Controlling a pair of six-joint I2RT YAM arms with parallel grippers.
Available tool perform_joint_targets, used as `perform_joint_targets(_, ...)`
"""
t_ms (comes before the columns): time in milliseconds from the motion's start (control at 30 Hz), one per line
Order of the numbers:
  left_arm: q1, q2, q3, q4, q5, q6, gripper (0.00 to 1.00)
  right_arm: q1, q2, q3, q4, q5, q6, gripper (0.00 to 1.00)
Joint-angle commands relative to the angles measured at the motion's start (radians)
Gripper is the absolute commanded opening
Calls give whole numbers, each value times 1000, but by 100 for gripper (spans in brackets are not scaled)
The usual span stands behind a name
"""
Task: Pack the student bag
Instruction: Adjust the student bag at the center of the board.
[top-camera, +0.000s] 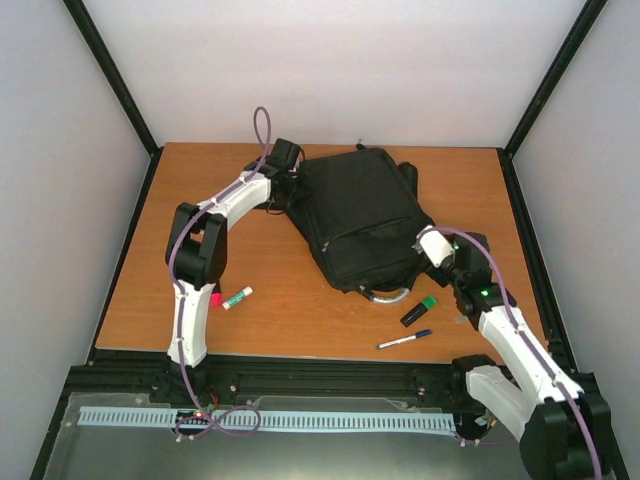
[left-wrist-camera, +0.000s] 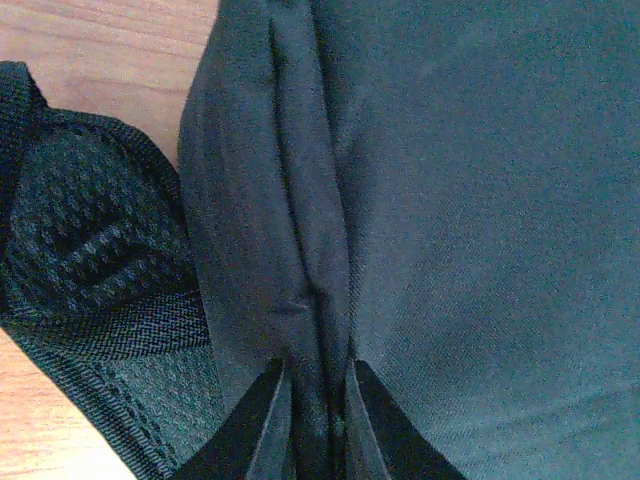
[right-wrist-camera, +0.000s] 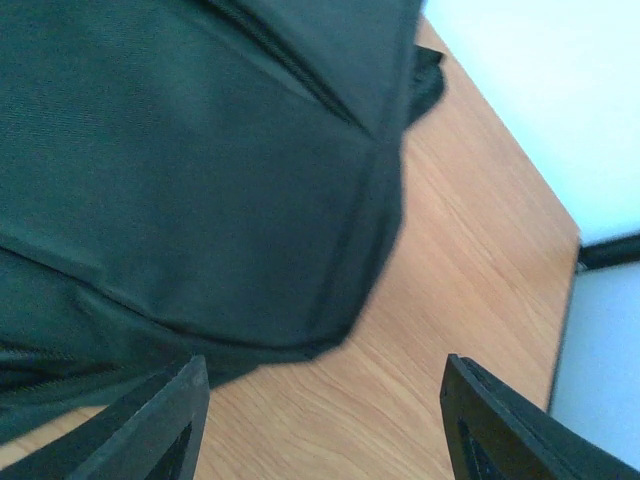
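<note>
The black student bag (top-camera: 360, 215) lies flat in the middle of the wooden table, its silvery-grey handle (top-camera: 388, 296) at the near end. My left gripper (top-camera: 292, 180) is at the bag's far-left edge and is shut on a pinched fold of the bag's fabric (left-wrist-camera: 315, 300); a black mesh strap (left-wrist-camera: 90, 270) lies beside it. My right gripper (top-camera: 448, 262) is open and empty, hovering over the table at the bag's near-right corner (right-wrist-camera: 330, 300).
A green and black highlighter (top-camera: 419, 310) and a blue-capped pen (top-camera: 404, 340) lie near the front right of the bag. A green-capped white marker (top-camera: 237, 297) and a pink item (top-camera: 215, 298) lie by the left arm. Walls enclose the table (top-camera: 300, 320).
</note>
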Motion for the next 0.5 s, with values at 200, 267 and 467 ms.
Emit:
perform_joint_targets(200,43,-252,-293,102,-105,-49,1,99,157,-66,211,85,-56,63)
perform_joint_targets(267,54,-338,-394,147,-117,-74,1,99,137,-86,204,90,-65,63)
perform_joint_targets(467,55,-538,-655,220,-139,-135,1,93,-18,-44,2,25,-73,64)
